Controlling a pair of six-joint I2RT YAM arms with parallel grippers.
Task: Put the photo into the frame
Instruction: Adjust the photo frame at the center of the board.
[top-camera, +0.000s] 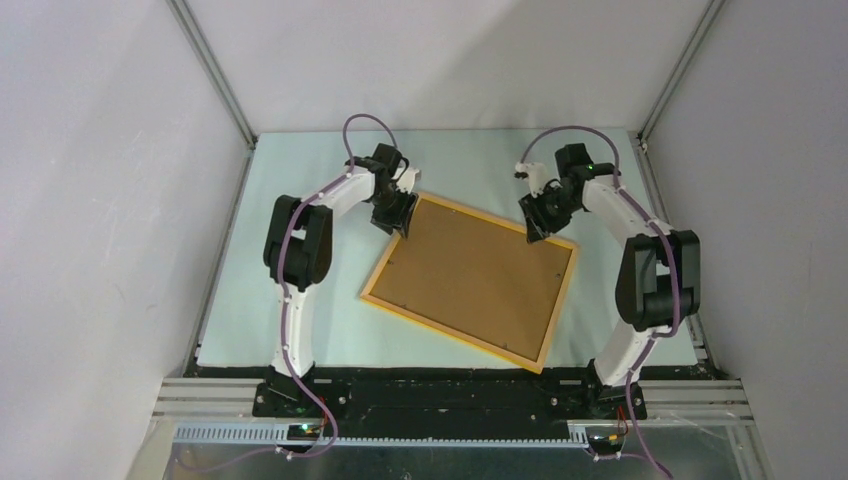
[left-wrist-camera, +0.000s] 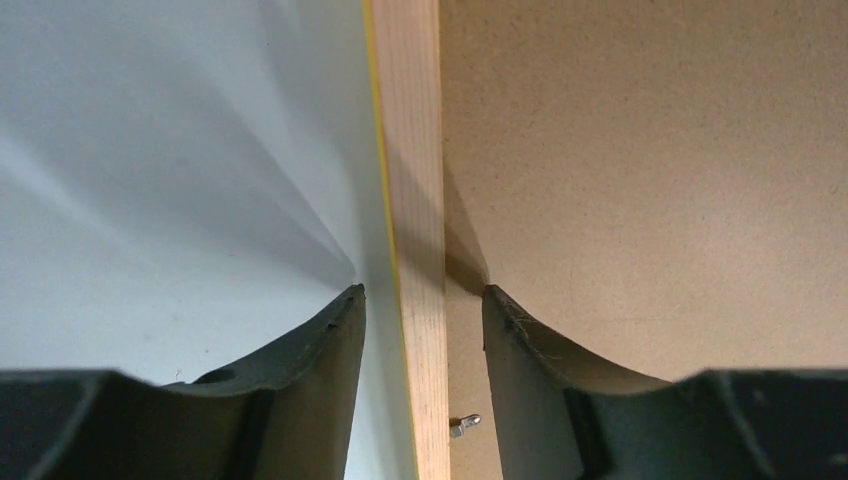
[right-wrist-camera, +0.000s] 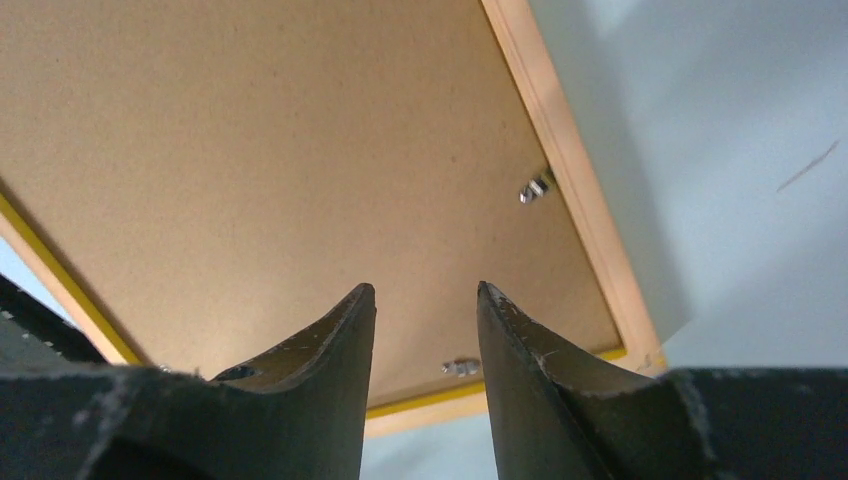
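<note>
The frame (top-camera: 451, 333) lies slanted on the table with its back up, thin yellow-orange edges around a plain brown backing board (top-camera: 470, 270). The photo is hidden. My left gripper (top-camera: 398, 222) is at the frame's far left corner. In the left wrist view the left gripper (left-wrist-camera: 424, 292) stands open astride the wooden edge (left-wrist-camera: 415, 200), with a gap on each side. My right gripper (top-camera: 535, 228) hovers at the far right corner. In the right wrist view the right gripper (right-wrist-camera: 425, 288) is open over the backing board (right-wrist-camera: 250, 150), holding nothing.
Small metal tabs (right-wrist-camera: 460, 367) (right-wrist-camera: 535, 187) (left-wrist-camera: 463, 425) sit along the frame's inner edge. The pale table (top-camera: 300, 310) is bounded by grey walls left, right and behind, with aluminium posts at the back corners.
</note>
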